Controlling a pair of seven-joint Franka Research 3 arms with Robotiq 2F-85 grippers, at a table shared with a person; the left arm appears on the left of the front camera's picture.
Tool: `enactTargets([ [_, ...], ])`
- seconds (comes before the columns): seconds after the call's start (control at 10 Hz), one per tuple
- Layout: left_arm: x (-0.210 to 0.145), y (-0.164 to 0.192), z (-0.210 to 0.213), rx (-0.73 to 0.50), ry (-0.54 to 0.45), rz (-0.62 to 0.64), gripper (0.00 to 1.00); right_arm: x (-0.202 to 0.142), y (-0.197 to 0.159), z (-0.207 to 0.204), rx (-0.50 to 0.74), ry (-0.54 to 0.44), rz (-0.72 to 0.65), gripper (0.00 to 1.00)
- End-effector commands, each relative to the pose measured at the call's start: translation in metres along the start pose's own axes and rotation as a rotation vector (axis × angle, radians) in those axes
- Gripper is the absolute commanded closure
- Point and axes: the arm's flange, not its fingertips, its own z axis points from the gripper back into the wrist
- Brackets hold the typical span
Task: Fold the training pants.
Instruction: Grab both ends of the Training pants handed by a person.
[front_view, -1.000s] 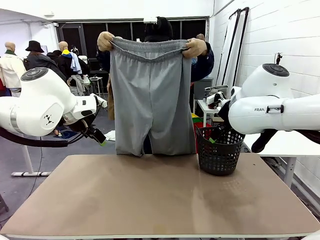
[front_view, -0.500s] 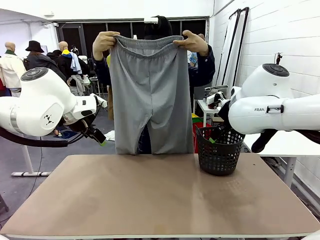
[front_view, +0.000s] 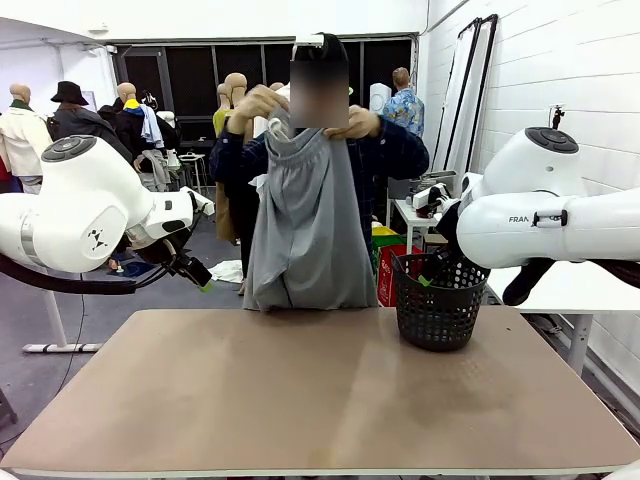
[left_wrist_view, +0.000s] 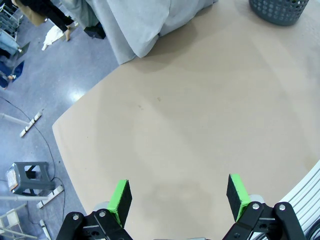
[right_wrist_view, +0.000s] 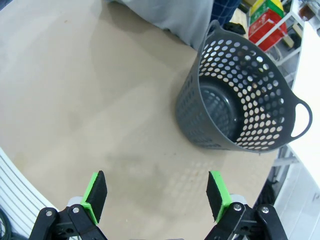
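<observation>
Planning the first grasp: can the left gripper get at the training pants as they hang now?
Probably yes: the left gripper is open, and nothing stands between it and the training pants, whose hem hangs at the far edge of the table.

Parked at both sides, jaws wide and empty.
The white left arm (front_view: 80, 215) and white right arm (front_view: 540, 215) are bent at either edge; the black two-finger left gripper (left_wrist_view: 178, 192) and right gripper (right_wrist_view: 156, 192) point downward, green pads (left_wrist_view: 120, 196) well apart, holding nothing.
</observation>
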Motion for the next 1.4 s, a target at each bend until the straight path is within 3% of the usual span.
enactTargets([
  [0.0,0.0001,-0.0002,-0.0003,0.000,0.000,-0.003,0.00,-0.0006,-0.0010,-0.0004,-0.001,-0.005,0.006,0.00],
  [1.3,0.0001,-0.0002,-0.0003,0.000,0.000,-0.003,0.00,-0.0006,-0.0010,-0.0004,-0.001,-0.005,0.006,0.00],
])
